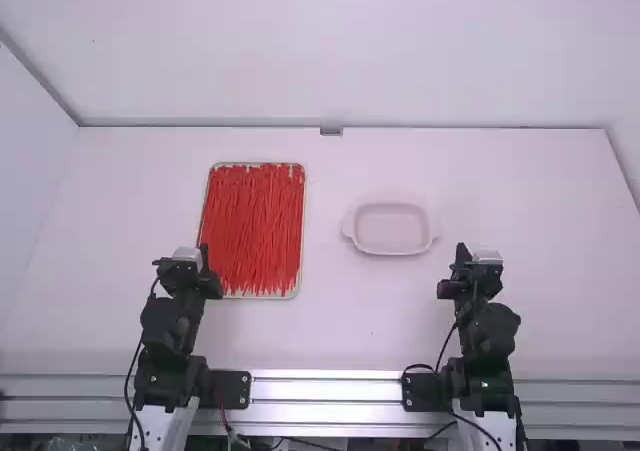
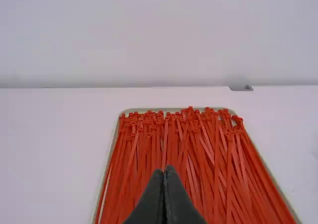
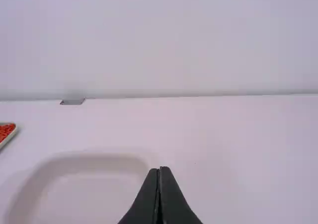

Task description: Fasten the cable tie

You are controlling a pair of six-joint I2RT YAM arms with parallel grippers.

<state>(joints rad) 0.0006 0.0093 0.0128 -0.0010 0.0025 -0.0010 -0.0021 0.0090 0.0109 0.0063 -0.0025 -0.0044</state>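
Several red cable ties (image 1: 252, 229) lie side by side on a flat beige tray (image 1: 297, 293) left of the table's middle; in the left wrist view the cable ties (image 2: 198, 159) fill the tray (image 2: 118, 129). My left gripper (image 1: 196, 273) hangs at the tray's near left corner, its fingers (image 2: 164, 177) shut and empty. My right gripper (image 1: 462, 274) sits near the front right of the table, also shut with nothing in it, its fingertips (image 3: 159, 173) pointing toward the back wall, right of a white dish (image 3: 74, 184).
An empty white dish (image 1: 390, 228) with small handles stands right of the tray. A small grey tab (image 1: 331, 130) marks the table's far edge. Open white table surrounds both objects.
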